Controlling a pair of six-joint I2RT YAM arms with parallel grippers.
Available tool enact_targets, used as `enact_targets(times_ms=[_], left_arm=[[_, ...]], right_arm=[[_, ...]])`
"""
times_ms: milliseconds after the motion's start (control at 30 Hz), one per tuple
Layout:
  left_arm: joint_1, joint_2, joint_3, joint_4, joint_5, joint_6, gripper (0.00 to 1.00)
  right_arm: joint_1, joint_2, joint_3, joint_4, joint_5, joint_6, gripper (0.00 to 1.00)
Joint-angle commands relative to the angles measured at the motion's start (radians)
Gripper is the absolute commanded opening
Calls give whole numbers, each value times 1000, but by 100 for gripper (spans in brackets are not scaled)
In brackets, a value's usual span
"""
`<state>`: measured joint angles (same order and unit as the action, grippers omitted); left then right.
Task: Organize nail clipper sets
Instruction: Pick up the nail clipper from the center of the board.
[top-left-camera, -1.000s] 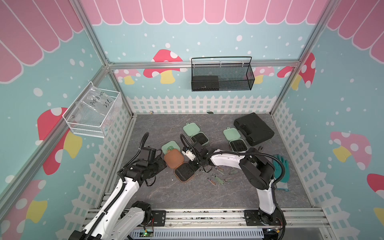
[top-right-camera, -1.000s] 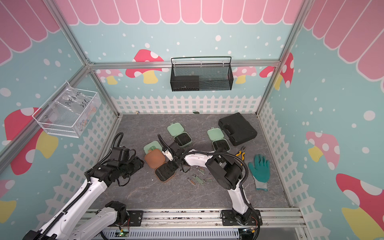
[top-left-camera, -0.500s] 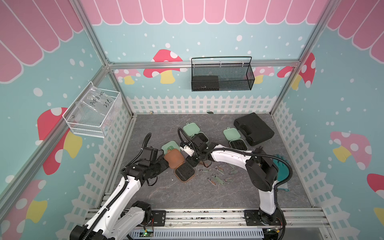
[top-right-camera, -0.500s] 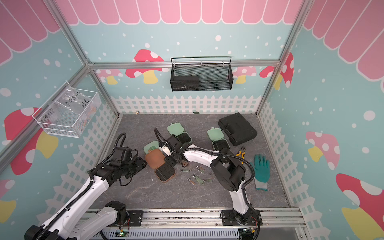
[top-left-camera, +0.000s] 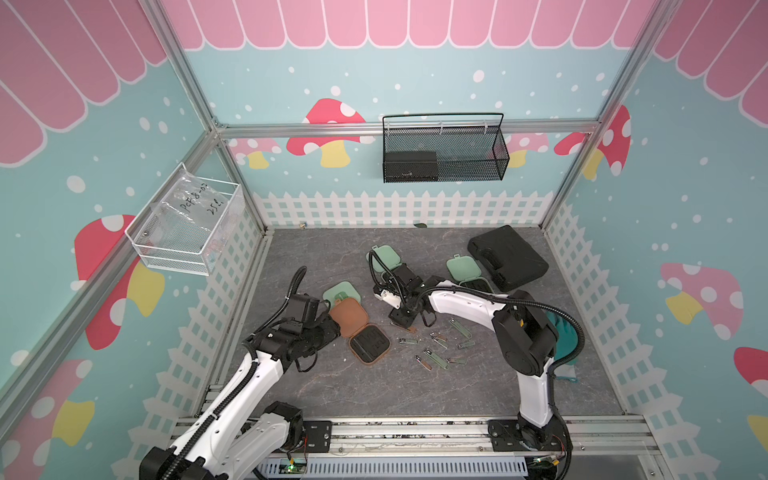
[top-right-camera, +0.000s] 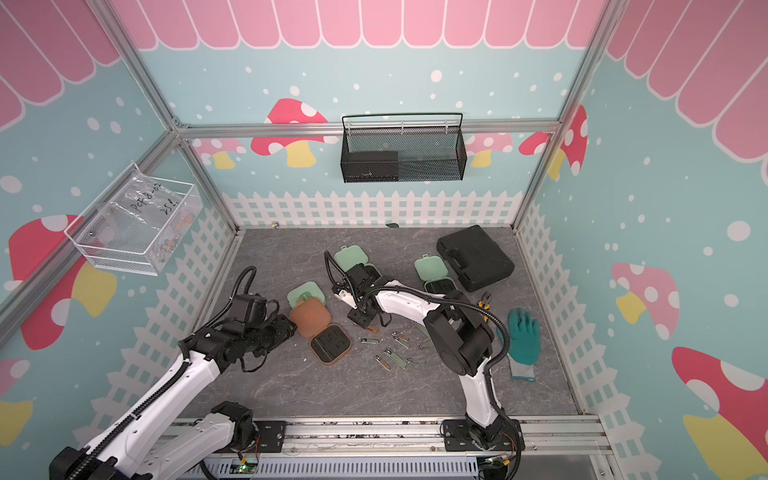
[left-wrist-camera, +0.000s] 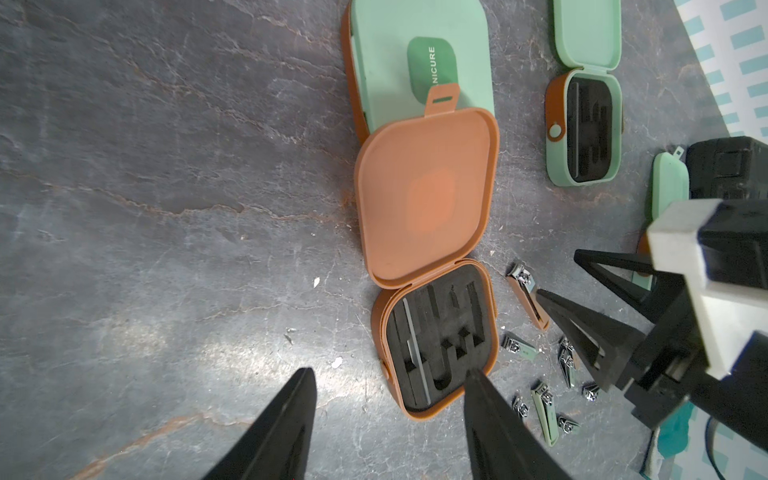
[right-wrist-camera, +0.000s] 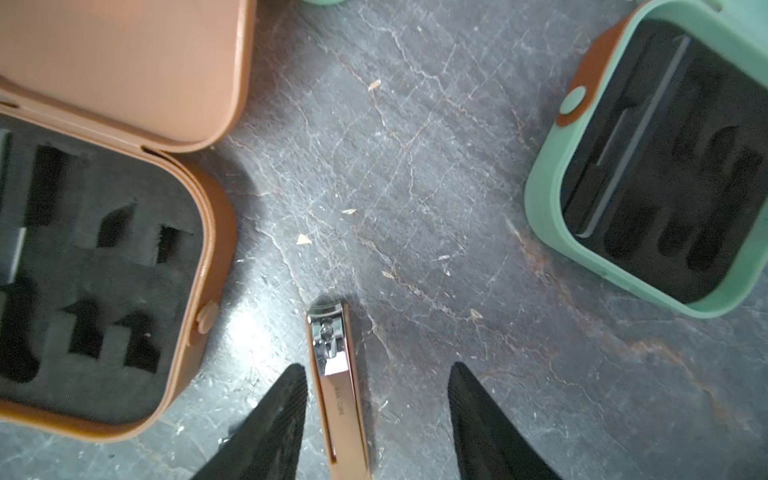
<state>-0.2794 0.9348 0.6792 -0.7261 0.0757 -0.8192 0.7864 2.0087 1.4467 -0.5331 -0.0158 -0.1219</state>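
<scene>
The brown case (top-left-camera: 348, 316) (top-right-camera: 309, 318) lies open, its black slotted insert (left-wrist-camera: 440, 345) (right-wrist-camera: 95, 270) bare but for a thin pale strip. A closed mint case (top-left-camera: 341, 292) (left-wrist-camera: 419, 54) lies partly under the brown lid. Two more mint cases (top-left-camera: 385, 256) (top-left-camera: 463, 268) lie open farther back; one base (right-wrist-camera: 648, 166) shows beside my right gripper. My right gripper (right-wrist-camera: 377, 369) (top-left-camera: 401, 318) is open, low over the floor. A rose-gold clipper (right-wrist-camera: 336, 374) (left-wrist-camera: 528, 297) lies between its fingers, close to one pad, untouched. My left gripper (left-wrist-camera: 390, 372) is open beside the brown case's base. Several loose clippers (top-left-camera: 436, 345) (top-right-camera: 395, 345) lie scattered.
A large black tool case (top-left-camera: 507, 257) lies at the back right. A teal glove (top-right-camera: 523, 336) and yellow-handled pliers (top-right-camera: 484, 299) lie to the right. A black mesh basket (top-left-camera: 442, 151) hangs on the back wall, a white wire basket (top-left-camera: 183, 232) on the left wall.
My right gripper's jaws have spread apart, and the rose-gold clipper lies free on the floor between them. The left arm has hardly moved.
</scene>
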Motion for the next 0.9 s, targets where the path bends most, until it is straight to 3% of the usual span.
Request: enact_targets(times_ms=[0,400,700,867], left_arm=[[-6,6,8,14,-6,-13,59],[-8,12,12,17,-5,-11,59],[-9,11,6,19,-6,-15,58],[-10,18,2,28,-4,-19,57]], right_arm=[[1,38,-8,-36,-9,-43,57],[-3,52,-23,-71,-23,-52,53],[-9,78,-16,-93,-56,-60,31],[-9,82,-15,-95,-71,-60,12]])
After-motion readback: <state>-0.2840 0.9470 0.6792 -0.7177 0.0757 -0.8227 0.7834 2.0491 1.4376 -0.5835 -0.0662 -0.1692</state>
